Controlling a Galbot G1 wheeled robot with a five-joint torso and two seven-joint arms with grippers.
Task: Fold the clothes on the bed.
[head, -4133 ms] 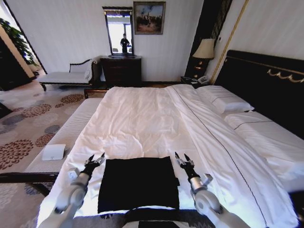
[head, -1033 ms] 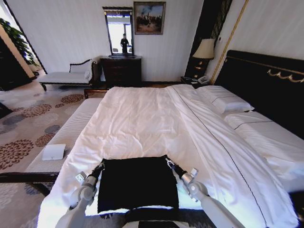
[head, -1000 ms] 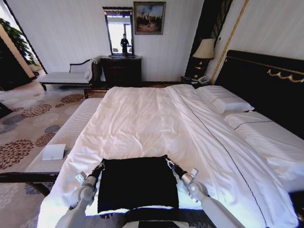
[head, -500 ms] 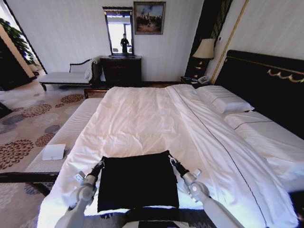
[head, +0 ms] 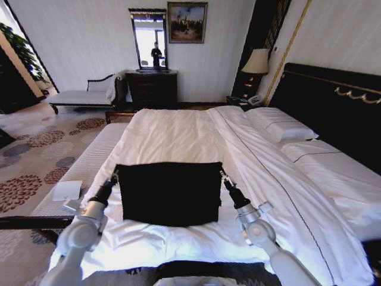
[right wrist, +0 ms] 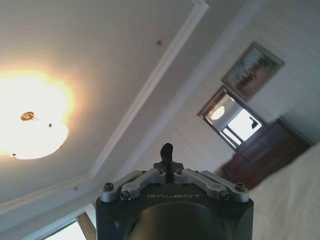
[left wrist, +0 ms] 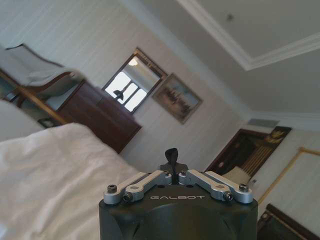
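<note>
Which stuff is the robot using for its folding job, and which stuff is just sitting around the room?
Part of the job: T-shirt, bed, left gripper and right gripper pinching its top corners.

Just sitting around: white box or card, lamp, painting, mirror, dresser, chaise.

Head view: black T-shirt [head: 169, 192], folded into a rectangle, hangs lifted above the white bed [head: 178, 137]. Left gripper [head: 114, 177] pinches its upper left corner; right gripper [head: 223, 176] pinches the upper right corner. Cloth spans between the two claws and droops below them. Small white box or card lies outboard of the left claw.
</note>
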